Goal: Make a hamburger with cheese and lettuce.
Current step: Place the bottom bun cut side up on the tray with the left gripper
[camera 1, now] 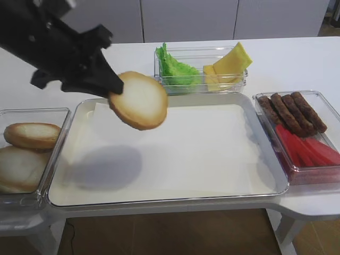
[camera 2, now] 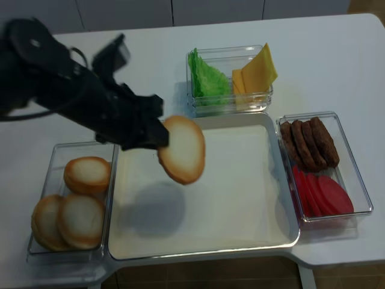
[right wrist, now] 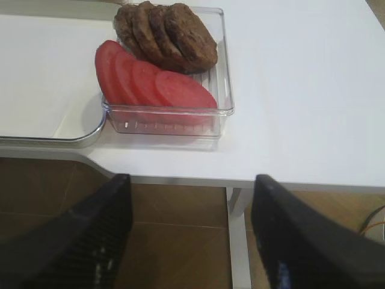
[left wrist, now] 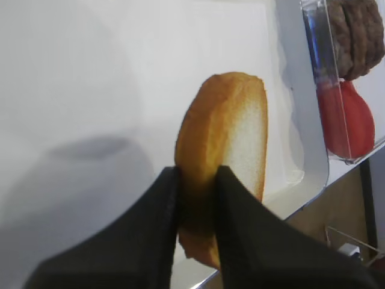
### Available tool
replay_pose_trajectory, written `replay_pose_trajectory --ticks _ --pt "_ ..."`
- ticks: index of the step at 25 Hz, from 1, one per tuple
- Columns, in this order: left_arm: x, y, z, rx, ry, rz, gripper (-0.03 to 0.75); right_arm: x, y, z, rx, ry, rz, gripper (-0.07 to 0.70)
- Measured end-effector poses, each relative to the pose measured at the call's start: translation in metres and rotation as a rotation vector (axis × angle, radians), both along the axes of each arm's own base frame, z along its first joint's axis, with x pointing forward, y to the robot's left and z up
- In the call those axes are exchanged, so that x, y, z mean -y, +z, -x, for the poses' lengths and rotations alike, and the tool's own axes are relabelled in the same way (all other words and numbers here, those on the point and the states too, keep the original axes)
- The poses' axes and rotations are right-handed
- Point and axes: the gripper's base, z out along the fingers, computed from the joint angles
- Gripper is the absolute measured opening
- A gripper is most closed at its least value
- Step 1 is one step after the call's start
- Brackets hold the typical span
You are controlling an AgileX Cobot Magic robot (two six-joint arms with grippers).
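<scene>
L jaws pinch bun half [camera 1: 139, 101] edge, above tray [camera 1: 175, 197]

The bun half [camera 1: 139, 101], cream-faced with a golden crust, hangs tilted above the tray's left; lettuce [camera 1: 175, 68] and cheese [camera 1: 229, 65] share the far container.

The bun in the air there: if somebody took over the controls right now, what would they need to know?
Left gripper: shut on the bun half, held tilted above the big tray, not set down.
Right gripper: open, empty, hanging off the table's edge near the meat and tomato box.
Lettuce and cheese sit in the back box, untouched.
Spare buns wait in the left box.
Done: bun lifted out. Left: lay it on the tray, add cheese and lettuce, top it.
</scene>
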Motion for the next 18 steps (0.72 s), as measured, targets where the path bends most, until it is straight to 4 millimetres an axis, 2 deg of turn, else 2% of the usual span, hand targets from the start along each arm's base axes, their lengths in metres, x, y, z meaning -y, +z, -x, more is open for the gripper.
replay_pose_trajectory --ticks 4,9,18 --pt "0.022 -0.027 -0.01 -0.064 -0.022 0.039 0.13 0.0 0.0 0.0 0.0 0.0 0.0 0.487" --pt "0.032 -0.05 -0.02 -0.119 -0.025 0.064 0.127 0.0 0.0 0.0 0.0 0.001 0.002 0.487" --pt "0.032 -0.06 -0.031 -0.068 0.011 0.052 0.12 0.0 0.0 0.0 0.0 0.001 0.002 0.487"
